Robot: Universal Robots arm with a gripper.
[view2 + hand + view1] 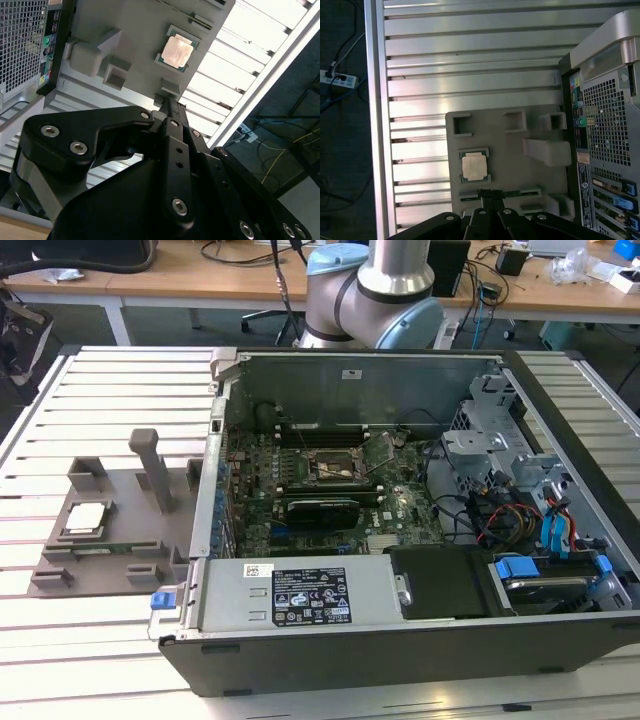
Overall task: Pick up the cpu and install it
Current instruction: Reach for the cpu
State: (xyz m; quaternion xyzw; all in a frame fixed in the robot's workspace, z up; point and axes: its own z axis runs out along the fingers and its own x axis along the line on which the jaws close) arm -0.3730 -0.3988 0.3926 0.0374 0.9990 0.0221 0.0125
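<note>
hand [490, 195]: I see its fingers [484, 202] pressed together, gripping nothing | cpu [474, 166]: flat in a recess of the grey fixture plate [510, 150], just ahead of the fingertips, apart from them | plate lies on the slatted table [470, 75], open computer case [605, 125] beside it

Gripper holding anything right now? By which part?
Nothing. The gripper is shut and empty; the cpu lies on the fixture plate, apart from it.

cpu [474, 166]: silvery metal lid, dull sheen
fixture plate [510, 150]: grey matt plastic
table [470, 75]: ribbed bright metal
gripper [490, 193]: black matt
</note>
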